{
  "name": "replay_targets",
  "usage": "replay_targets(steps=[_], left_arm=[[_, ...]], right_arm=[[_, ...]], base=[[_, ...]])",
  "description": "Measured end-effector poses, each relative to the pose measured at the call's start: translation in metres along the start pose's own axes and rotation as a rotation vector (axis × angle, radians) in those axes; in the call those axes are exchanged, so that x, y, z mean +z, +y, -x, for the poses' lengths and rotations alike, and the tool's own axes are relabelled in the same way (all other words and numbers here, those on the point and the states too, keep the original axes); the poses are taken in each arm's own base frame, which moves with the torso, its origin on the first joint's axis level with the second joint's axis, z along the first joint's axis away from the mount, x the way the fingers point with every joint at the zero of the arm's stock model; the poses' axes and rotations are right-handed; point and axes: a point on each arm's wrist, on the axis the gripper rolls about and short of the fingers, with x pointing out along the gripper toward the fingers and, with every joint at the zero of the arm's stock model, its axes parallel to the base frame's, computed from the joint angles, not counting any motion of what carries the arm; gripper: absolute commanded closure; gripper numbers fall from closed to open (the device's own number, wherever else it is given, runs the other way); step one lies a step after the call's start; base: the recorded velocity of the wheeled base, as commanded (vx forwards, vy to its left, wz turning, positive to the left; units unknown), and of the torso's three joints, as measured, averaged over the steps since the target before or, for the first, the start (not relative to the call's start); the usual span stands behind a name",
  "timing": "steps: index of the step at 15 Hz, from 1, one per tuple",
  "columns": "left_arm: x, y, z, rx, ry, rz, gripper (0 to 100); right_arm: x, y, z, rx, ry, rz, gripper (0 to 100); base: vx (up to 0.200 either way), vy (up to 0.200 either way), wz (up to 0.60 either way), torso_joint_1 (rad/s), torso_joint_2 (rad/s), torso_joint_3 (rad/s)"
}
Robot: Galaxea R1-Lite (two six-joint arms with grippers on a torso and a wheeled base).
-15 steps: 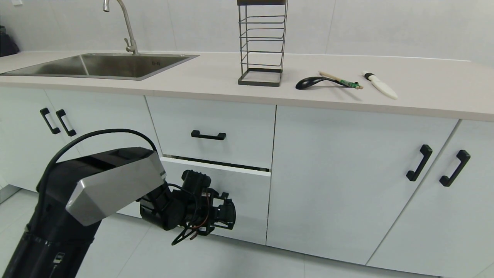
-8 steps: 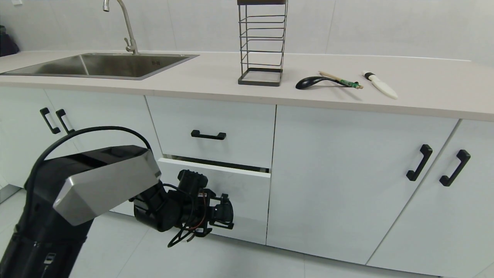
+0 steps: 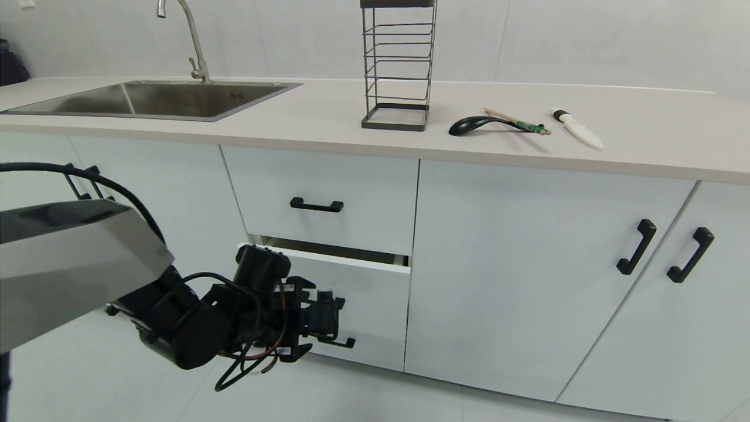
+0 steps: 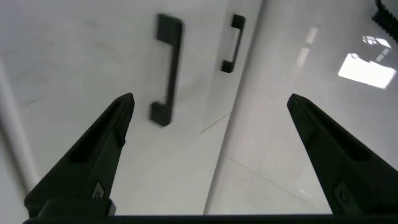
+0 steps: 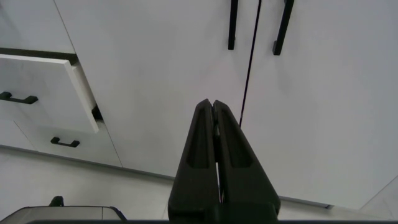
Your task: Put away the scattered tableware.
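Left gripper jaws wide, shifted toward lower left of frame, lower drawer slightly further out, right gripper pinched closed

- No word, number or sign is legible in any view.
- The sink has a small dark mark on its inner back wall, too small to read.
- The chopsticks on the surface have a green band near one end; whether it carries print cannot be told.
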Motion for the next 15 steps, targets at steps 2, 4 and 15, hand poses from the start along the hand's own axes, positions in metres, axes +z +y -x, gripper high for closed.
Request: replay_targets(steps=[2,4,15], left_arm=[[0.011,0.008,0.026,0.058,-0.038,0.05,0],[0.02,0.016,0.038,0.099,-0.071,0.077,0],[0.03,0.054,-0.043,0.144,-0.09,0.104,0]], right_arm=[[0.0,0.0,0.0,0.0,0.0,0.0,100],[0.0,0.0,0.0,0.0,0.0,0.0,100],[0.0,0.0,0.0,0.0,0.0,0.0,100]], base=[[0.0,0.0,0.0,0.0,0.0,0.0],[0.0,0.0,0.0,0.0,0.0,0.0],[0.0,0.0,0.0,0.0,0.0,0.0]])
